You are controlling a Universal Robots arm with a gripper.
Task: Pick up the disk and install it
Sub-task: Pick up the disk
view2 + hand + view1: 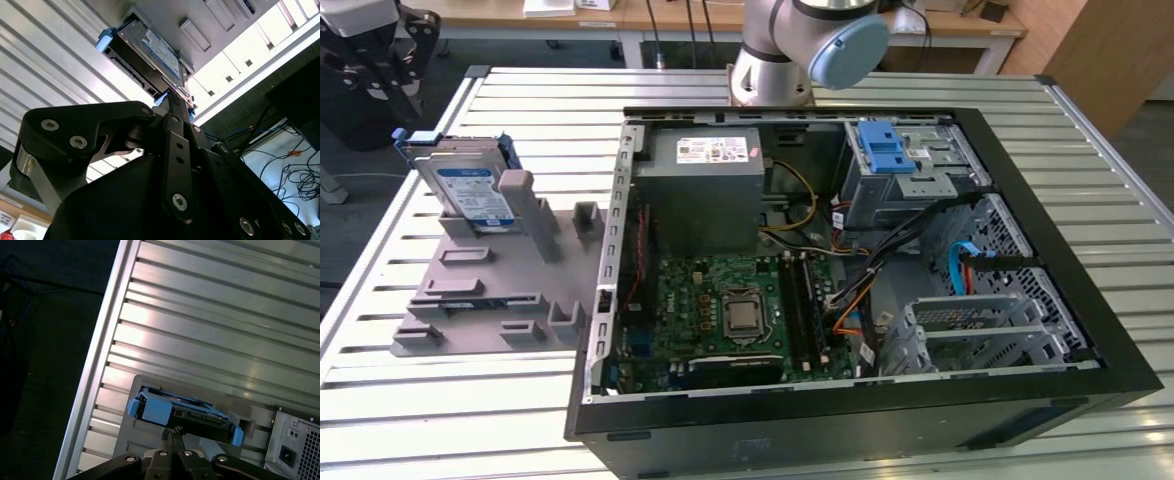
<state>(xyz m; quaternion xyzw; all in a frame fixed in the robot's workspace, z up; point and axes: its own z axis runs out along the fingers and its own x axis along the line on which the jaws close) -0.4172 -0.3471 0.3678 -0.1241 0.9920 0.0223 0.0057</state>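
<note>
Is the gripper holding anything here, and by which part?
Nothing is held. The gripper hangs apart from the disk, which stands in its grey holder.

A ribbed metal table [440,420] gleams under bright light. Beyond its far edge stand pale wooden desks [494,22]. Off its far corner, at the exterior view's right, is a brown wooden panel [1101,50]. Dark floor [45,365] lies beside it.

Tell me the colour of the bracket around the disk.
Blue; the bracket shows best in the first wrist view.
</note>
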